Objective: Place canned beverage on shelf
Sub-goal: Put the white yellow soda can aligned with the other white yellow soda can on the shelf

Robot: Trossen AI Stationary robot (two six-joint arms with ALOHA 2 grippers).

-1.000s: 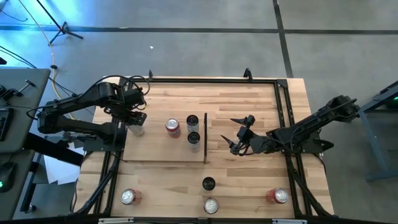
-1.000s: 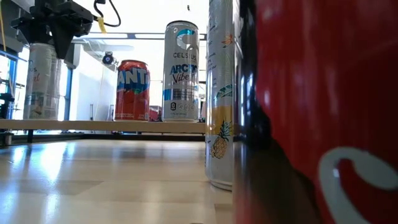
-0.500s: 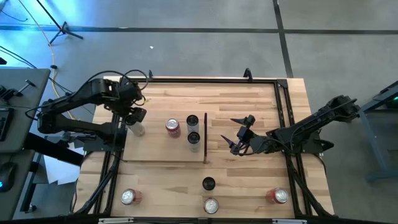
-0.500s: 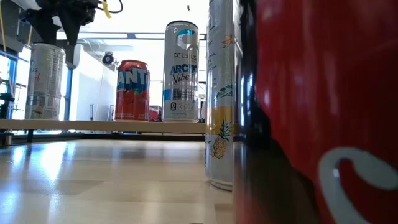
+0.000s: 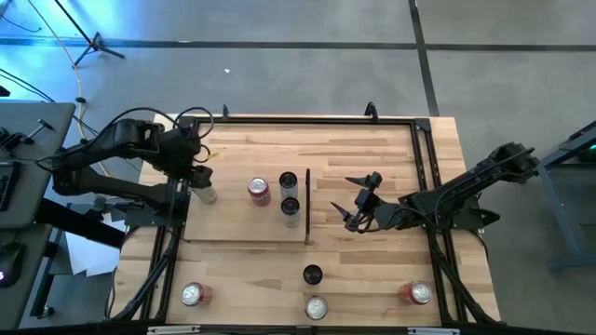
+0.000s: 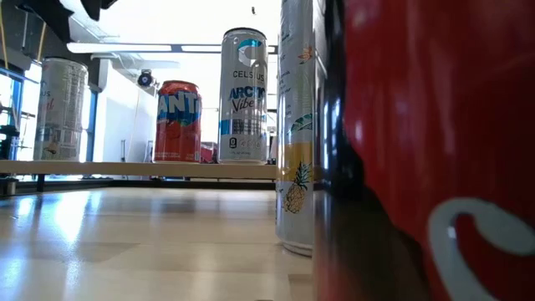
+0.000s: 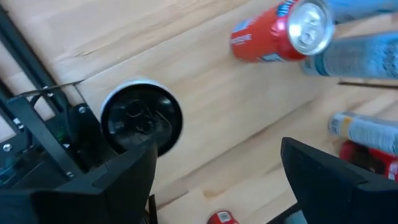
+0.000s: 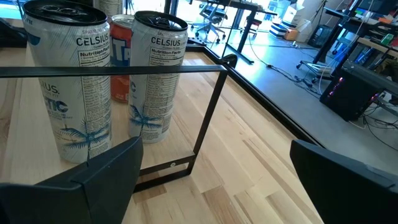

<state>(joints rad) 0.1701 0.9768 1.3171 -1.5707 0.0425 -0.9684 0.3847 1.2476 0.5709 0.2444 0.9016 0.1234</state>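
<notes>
A tall silver can (image 5: 204,193) stands upright on its base at the left end of the pale-wood shelf (image 5: 233,223). It also shows in the low view (image 6: 58,109) and, by its dark top, in the left wrist view (image 7: 142,121). My left gripper (image 5: 191,158) is open and empty, above and just far-left of this can. A red can (image 5: 259,191) and two tall Celsius cans (image 5: 290,195) stand on the shelf near its dark upright strip (image 5: 307,205). My right gripper (image 5: 357,207) is open and empty, to the right of the strip.
Four more cans stand near the table's front edge: a red one (image 5: 193,295), a silver-topped one (image 5: 316,307), a dark-topped one (image 5: 312,274) and a red one (image 5: 416,294). Black frame rails (image 5: 424,167) run along the table's sides. Bare wood lies between strip and right rail.
My left gripper has risen off the top of the silver can and drawn back toward the table's far left corner. The can stays standing upright on the shelf's left end. My right arm has kept still.
</notes>
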